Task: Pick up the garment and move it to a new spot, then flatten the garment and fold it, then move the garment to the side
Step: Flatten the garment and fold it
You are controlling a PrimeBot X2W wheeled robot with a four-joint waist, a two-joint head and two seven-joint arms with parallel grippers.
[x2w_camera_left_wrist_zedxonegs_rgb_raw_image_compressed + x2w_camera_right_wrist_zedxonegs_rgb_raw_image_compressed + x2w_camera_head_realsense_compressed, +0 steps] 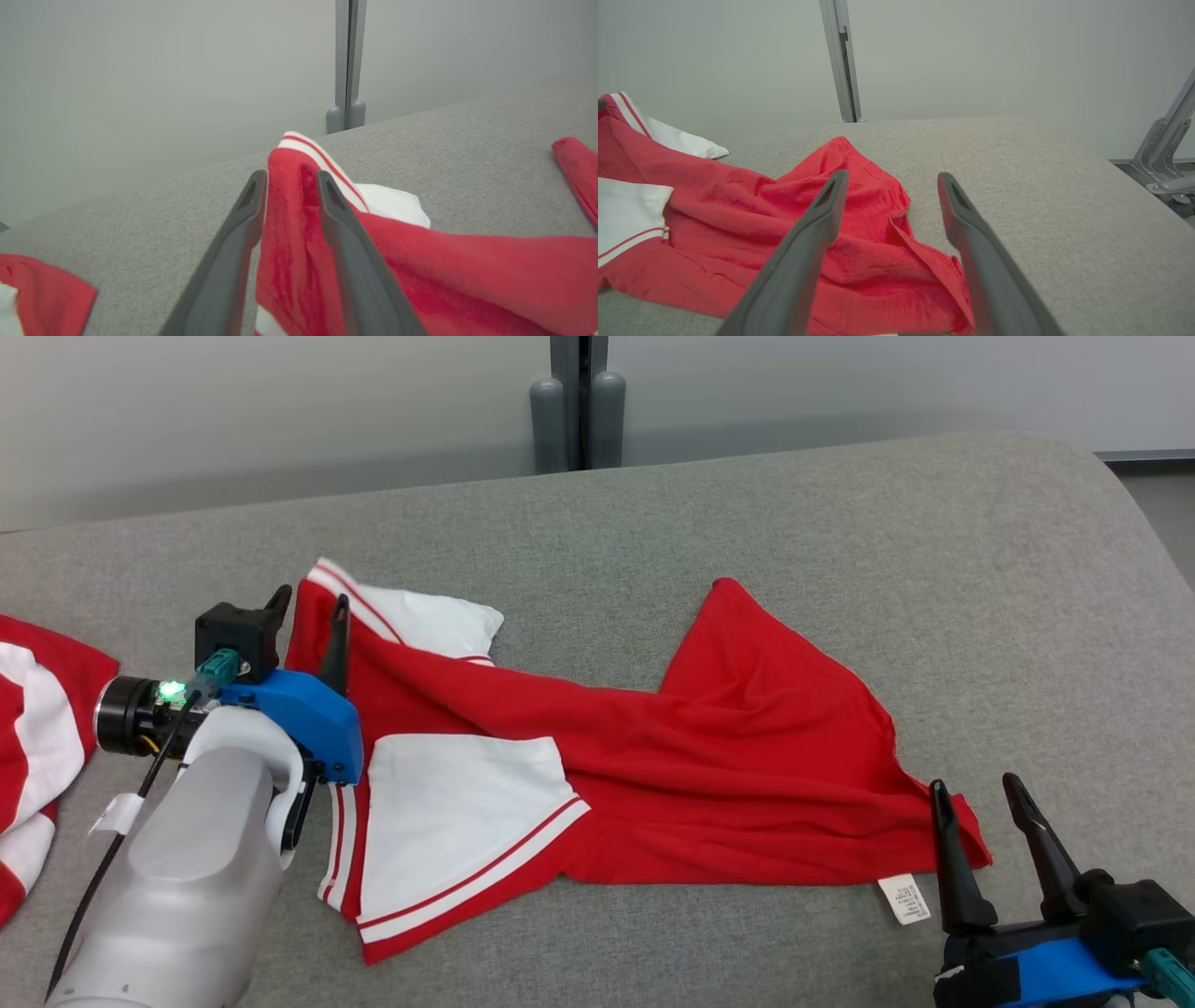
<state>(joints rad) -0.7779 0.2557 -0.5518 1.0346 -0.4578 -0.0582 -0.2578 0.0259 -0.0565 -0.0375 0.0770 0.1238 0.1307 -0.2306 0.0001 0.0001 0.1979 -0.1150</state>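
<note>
A red garment (747, 737) with white, red-striped sleeves lies crumpled across the grey padded surface (840, 523). My left gripper (308, 611) stands at its left end, jaws partly open, with a raised fold of the red garment (289, 242) between the two fingers. My right gripper (976, 789) is open at the garment's right corner, where a white label (904, 899) sticks out. In the right wrist view the open gripper (889, 179) straddles the hem edge of the garment (738, 200).
A second red and white cloth (37, 728) lies at the surface's left edge, close to my left forearm. A grey post (579, 411) stands behind the far edge. A metal frame (1167, 154) sits beyond the right side.
</note>
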